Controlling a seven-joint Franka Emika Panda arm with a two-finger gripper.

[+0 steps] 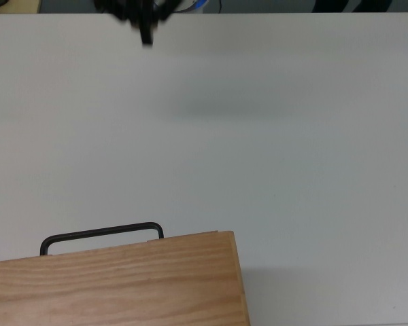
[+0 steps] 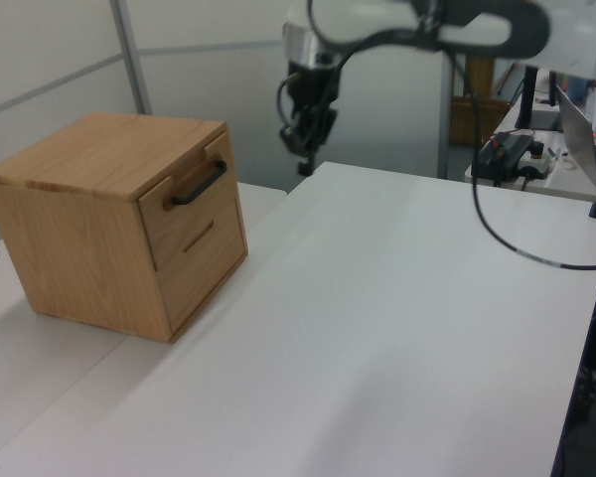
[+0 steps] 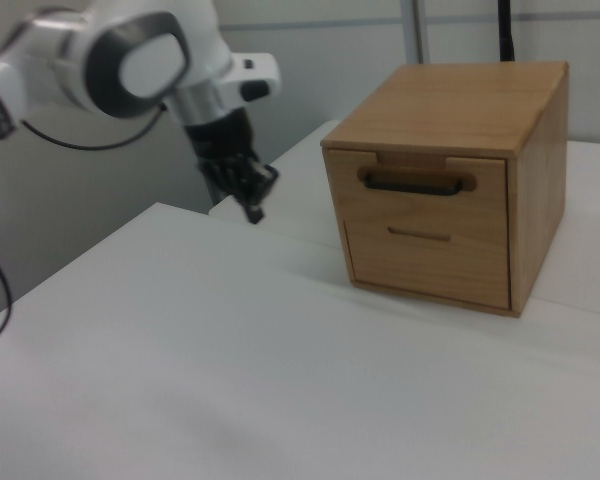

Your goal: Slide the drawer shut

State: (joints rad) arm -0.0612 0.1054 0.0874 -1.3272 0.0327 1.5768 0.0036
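The drawer point(image 3: 420, 190) is the upper one of a light wood cabinet point(image 2: 99, 209). Its front panel point(image 2: 184, 204) sits flush with the cabinet's face, and its black bar handle point(image 3: 417, 182) point(image 1: 102, 234) point(image 2: 199, 184) sticks out in front. My gripper point(image 1: 147, 37) is at the top view's upper edge, far from the handle, with its fingers together and nothing held. It hangs in the air above the table, to the left view's right of the cabinet point(image 2: 305, 164) and to the right view's left of it point(image 3: 252, 212).
A second drawer front point(image 3: 425, 255) with a small slot handle lies below the upper one. The cabinet's grained top point(image 1: 115, 285) fills the top view's lower left. A black cable point(image 2: 507, 238) trails from the arm. The white table point(image 2: 377, 328) spreads around the cabinet.
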